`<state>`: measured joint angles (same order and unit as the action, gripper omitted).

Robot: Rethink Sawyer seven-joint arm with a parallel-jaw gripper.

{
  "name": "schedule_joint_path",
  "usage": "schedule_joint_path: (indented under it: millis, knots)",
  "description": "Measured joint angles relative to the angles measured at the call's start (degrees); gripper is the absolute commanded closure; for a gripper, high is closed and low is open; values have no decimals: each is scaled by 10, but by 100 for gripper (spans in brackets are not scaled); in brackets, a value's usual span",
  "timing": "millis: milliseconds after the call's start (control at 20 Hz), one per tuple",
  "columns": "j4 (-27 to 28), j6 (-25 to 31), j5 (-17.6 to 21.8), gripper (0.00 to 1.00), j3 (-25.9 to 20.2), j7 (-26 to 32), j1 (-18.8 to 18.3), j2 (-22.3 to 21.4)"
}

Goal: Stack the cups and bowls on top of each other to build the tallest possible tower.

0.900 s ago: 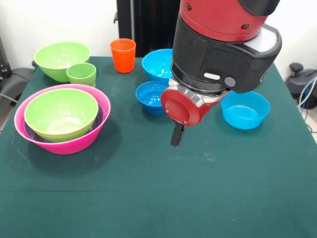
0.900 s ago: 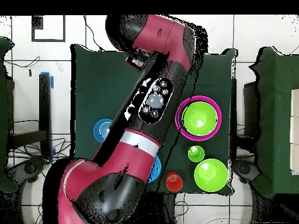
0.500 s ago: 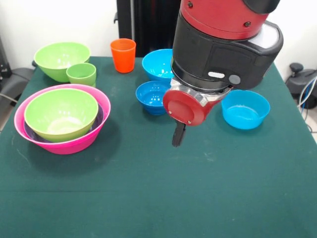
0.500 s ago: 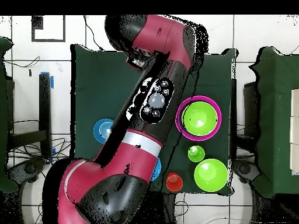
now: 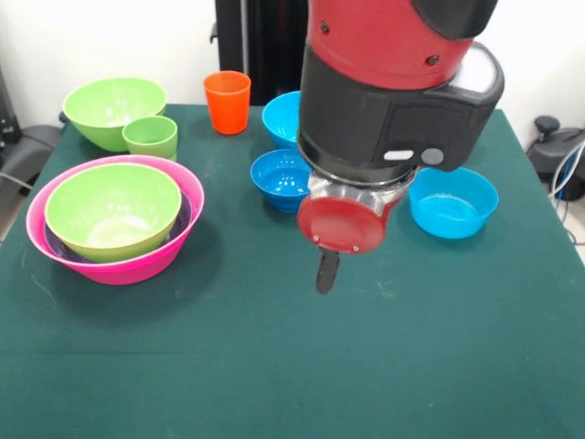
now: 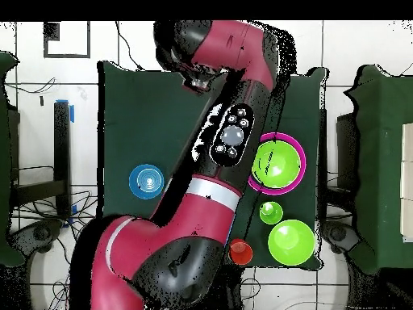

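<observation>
The small blue bowl (image 5: 281, 177), centre frame, is judged light, stiff and slippery, best pinched at its rim; whether the gripper (image 5: 326, 272) is clenched cannot be told

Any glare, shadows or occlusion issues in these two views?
Front view: soft highlights on the pink bowl and the blue bowl; faint shadows under the bowls; the arm hides part of two blue bowls. Overhead view: the arm covers the table's middle, and the gripper is hidden there.
</observation>
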<state>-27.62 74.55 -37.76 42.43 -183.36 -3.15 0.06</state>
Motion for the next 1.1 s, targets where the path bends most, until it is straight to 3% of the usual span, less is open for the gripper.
schedule_joint_path:
  millis: [400,1100]
  knots:
    - [22,-31,4,0,-35,51,-14,30]
    - [25,-89,7,0,-64,52,-3,87]
